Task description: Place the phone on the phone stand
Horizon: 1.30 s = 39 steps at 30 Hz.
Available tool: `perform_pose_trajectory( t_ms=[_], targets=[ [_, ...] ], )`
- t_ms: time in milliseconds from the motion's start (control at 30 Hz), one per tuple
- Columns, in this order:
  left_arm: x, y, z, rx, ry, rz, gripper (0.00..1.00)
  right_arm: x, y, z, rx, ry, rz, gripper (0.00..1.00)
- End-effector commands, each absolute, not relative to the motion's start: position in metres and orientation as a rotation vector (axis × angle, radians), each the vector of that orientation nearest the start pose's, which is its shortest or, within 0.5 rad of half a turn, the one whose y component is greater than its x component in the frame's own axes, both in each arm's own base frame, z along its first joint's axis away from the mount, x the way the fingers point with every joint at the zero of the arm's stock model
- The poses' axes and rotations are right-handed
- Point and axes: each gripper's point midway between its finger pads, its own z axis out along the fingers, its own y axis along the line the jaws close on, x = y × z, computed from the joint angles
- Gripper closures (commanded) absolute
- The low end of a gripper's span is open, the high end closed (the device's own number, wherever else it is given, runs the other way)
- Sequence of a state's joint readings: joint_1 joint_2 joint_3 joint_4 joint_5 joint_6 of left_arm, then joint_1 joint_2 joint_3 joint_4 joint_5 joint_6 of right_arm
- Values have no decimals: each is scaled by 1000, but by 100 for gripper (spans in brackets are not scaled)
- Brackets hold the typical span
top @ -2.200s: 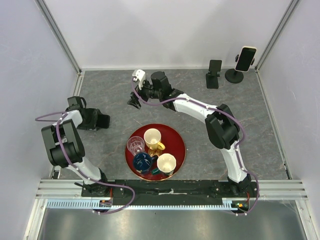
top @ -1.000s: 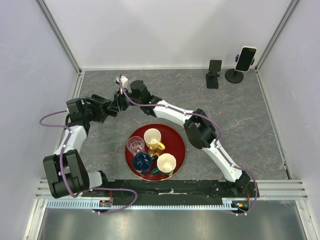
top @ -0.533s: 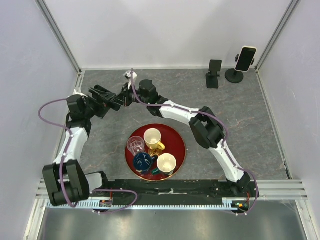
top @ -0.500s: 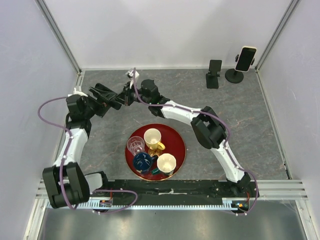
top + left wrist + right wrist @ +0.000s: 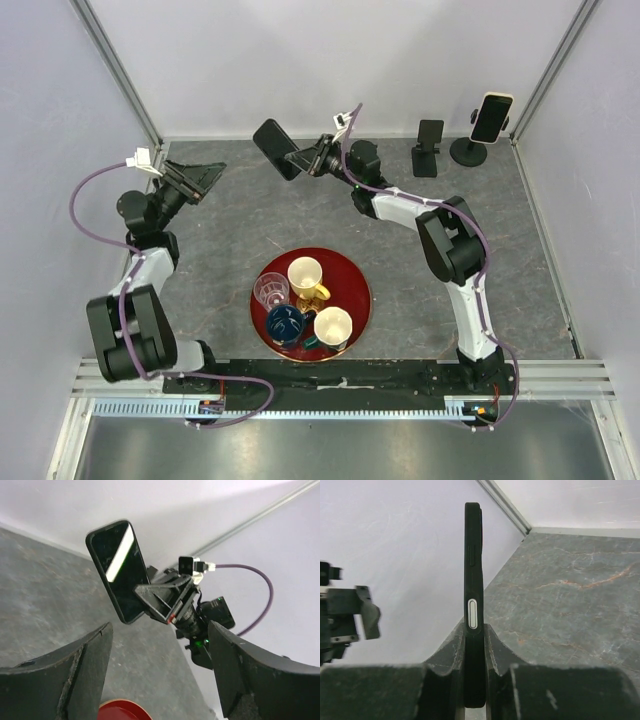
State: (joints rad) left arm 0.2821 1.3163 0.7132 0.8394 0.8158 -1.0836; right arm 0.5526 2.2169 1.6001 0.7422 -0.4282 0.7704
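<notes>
Phone with a glossy black screen and pale pinkish-white rim (image 5: 491, 117) sits mounted at the farthest corner of a grey marbled table (image 5: 520, 260). Nearest the arm bases, a round red tray (image 5: 352, 285) carries a clear glass (image 5: 270, 290), a dark blue cup (image 5: 285, 323), a cream cup with a gold handle (image 5: 305, 273) and a second cream cup (image 5: 332, 324). Beyond it on the left, the left gripper (image 5: 205, 178) hangs with its fingers spread wide and nothing between them. Farther back, mid-table, the right gripper (image 5: 300, 157) is clamped tight on the lower end of an all-black flat handset (image 5: 275, 148), raised off the table, its screen turned toward the left arm. Along the back wall, a small black folding stand (image 5: 428, 148) stands just left of the black phone stand with round disc base (image 5: 466, 152), whose head carries the phone upright in the right rear corner.
</notes>
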Motion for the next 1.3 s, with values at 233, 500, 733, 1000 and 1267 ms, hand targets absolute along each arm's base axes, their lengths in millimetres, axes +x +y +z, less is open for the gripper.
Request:
perform_pose_trajectory(
  t_ms=[233,500,733,1000,1267],
  targets=[
    [364,-72,327,-97,1324,-1380,19,391,428,389,-236,1116,1803,100],
    [360,-83,325,-69,1296,-1430,34,373,432,392,-143,1123,1819,100],
    [353,-96,332,14,1288,-1436,34,372,438,387,-122,1131,1875,100],
    [349,-98,335,41,1276,-1440,43,361,453,384,-130,1146,1883,100],
    [336,-100,349,98,1216,-1435,30,364,458,373,-118,1187,1854,100]
  ],
)
